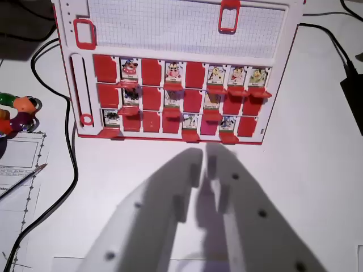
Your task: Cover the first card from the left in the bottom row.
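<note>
Black cables on both sides of red board [170,85].

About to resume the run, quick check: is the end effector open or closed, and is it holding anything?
End effector: nearly closed, only a narrow gap between the tips, holding nothing; it hangs short of the board, not touching any card.

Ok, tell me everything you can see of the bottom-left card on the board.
The bottom-left card sits uncovered in the lowest row of the red and white board, at the wrist view's left. It shows a small dark cartoon figure on white, print too small to read. Its red flap lies folded down below it. The gripper is apart from it.
</note>
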Controlling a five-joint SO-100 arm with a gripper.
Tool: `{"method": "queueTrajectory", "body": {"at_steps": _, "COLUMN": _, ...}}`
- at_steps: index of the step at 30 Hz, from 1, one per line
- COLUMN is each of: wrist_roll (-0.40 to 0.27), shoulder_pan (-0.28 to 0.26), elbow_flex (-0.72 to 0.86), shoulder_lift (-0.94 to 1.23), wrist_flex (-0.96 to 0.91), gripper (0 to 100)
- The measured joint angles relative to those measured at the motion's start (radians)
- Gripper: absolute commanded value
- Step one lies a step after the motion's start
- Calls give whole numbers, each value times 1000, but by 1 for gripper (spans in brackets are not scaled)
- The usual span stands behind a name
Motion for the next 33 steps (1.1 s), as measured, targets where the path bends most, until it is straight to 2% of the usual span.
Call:
{"method": "queueTrajectory", "body": {"at_steps": 6, "wrist_roll": 3, "shoulder_pan": 0, "elbow_flex": 5, "shoulder_lift": 0, "wrist_flex": -2, "gripper": 0}}
{"method": "queueTrajectory", "body": {"at_steps": 9, "wrist_roll": 3, "shoulder_pan": 0, "elbow_flex": 61, "shoulder_lift": 20, "wrist_flex": -37, "gripper": 0}}
{"method": "queueTrajectory", "body": {"at_steps": 16, "wrist_roll": 31, "shoulder_pan": -8, "elbow_flex": 302, "shoulder_lift": 80, "wrist_flex": -170, "gripper": 0}}
{"method": "queueTrajectory", "body": {"at_steps": 22, "wrist_roll": 89, "shoulder_pan": -46, "elbow_flex": 466, "shoulder_lift": 80, "wrist_flex": -244, "gripper": 0}}
{"method": "queueTrajectory", "body": {"at_steps": 33, "wrist_roll": 179, "shoulder_pan": -132, "elbow_flex": 870, "shoulder_lift": 80, "wrist_flex": -531, "gripper": 0}}
